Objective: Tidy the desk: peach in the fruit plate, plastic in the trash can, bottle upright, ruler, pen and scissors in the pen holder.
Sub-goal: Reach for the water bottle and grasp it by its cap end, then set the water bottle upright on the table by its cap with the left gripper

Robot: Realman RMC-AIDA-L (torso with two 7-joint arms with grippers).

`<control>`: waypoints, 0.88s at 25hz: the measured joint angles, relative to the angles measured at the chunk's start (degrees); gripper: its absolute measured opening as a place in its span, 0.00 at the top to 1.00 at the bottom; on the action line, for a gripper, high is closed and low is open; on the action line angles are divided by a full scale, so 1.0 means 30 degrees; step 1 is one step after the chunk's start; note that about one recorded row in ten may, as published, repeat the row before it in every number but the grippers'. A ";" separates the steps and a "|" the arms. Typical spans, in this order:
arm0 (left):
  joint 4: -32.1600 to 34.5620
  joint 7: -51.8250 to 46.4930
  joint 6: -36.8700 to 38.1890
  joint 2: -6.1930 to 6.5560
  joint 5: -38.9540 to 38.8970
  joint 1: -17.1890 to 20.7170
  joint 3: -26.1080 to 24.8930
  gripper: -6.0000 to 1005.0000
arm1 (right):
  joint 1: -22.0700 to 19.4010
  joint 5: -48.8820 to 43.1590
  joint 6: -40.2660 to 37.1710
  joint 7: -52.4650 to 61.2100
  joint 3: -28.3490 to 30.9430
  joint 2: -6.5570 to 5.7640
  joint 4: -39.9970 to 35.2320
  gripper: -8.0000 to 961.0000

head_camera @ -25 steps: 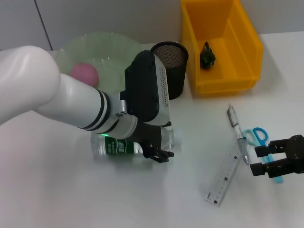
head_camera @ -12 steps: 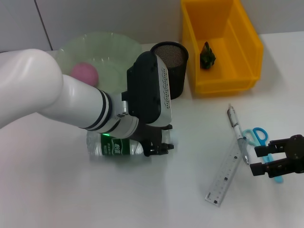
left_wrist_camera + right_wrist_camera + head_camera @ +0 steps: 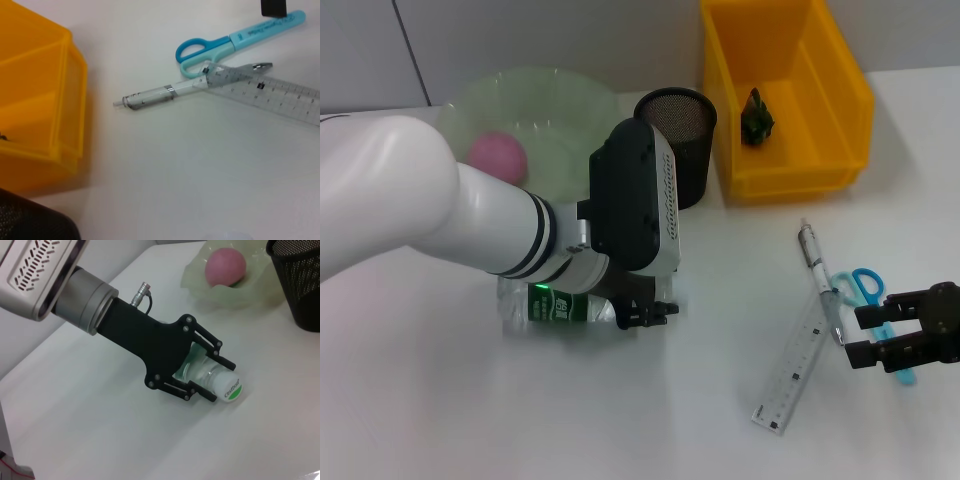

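I have the left gripper (image 3: 207,375) down on the bottle (image 3: 555,305), which lies on its side at about seven o'clock from the pen holder (image 3: 677,140). From the right wrist camera its fingers sit either side of the bottle's neck end, closed in against the clear plastic, with the white cap (image 3: 231,388) poking out past the tips. I judge the grasp made but the bottle not yet stood up.

Done so far, as I read it: the peach (image 3: 498,154) sits in the fruit plate (image 3: 570,100), and a dark crumpled bit of plastic (image 3: 756,116) lies in the yellow trash can (image 3: 845,95).

Left to do: the pen (image 3: 167,93), ruler (image 3: 270,92) and scissors (image 3: 235,40) lie bunched together on the table at about four o'clock from the holder. The right gripper (image 3: 880,340) hangs beside them, jaws apart and holding nothing.
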 joint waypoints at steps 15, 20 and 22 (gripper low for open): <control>0.2604 0.0016 -0.0025 0.0108 -0.0377 0.2016 -0.2738 0.56 | -0.0047 0.0055 0.0057 -0.0022 0.0000 0.0001 0.0026 0.13; 0.2964 0.0167 0.0440 0.0170 -0.1377 0.2473 -0.4289 0.56 | -0.0054 0.0063 0.0062 -0.0085 -0.0001 0.0000 0.0031 0.13; 0.2990 0.0261 0.0880 0.0188 -0.1905 0.2608 -0.5160 0.56 | -0.0044 0.0062 0.0063 -0.0103 -0.0001 0.0000 0.0031 0.13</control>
